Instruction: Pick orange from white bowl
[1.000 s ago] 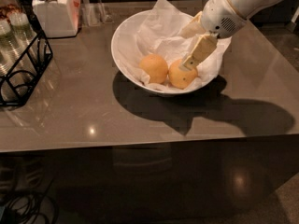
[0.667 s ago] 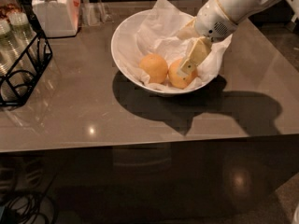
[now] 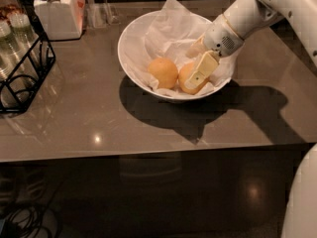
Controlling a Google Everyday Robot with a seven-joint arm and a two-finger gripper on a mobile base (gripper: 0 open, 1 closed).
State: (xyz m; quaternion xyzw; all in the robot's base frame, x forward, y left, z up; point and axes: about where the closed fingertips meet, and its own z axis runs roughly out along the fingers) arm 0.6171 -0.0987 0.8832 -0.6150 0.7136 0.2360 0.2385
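Nearest us, the bench is a smooth brown slab, glossy enough to mirror the lights and carry a hard shadow of bowl and arm. At its centre sits the white bowl: wide, round, glazed, steep-walled. 2 fruits lie side by side at its near side, touching or nearly so. The orange we take as the task's is the right-hand fruit, round, with dull, finely pitted skin. The second fruit rests just beside it on the left. The tool is down inside the bowl at the orange, a flat cream part of it lying across the fruit's front. It is still spread, not yet pinching.

We judge the step to be lowering the open tool around the orange before the grasp. To do it well, we would centre the tool on the orange's widest line, since a sphere squeezed off that line tends to squirt out. Pressure should be firm yet gentle; the peel likely gives a little. Then we would rise straight up, clear of the rim, watching that the thin crumpled paper lining the bowl is not dragged along and the neighbour is not nudged.

Behind, the white arm slants in from the right. Farther left stand a black wire rack and, at the back, a white lidded jar.
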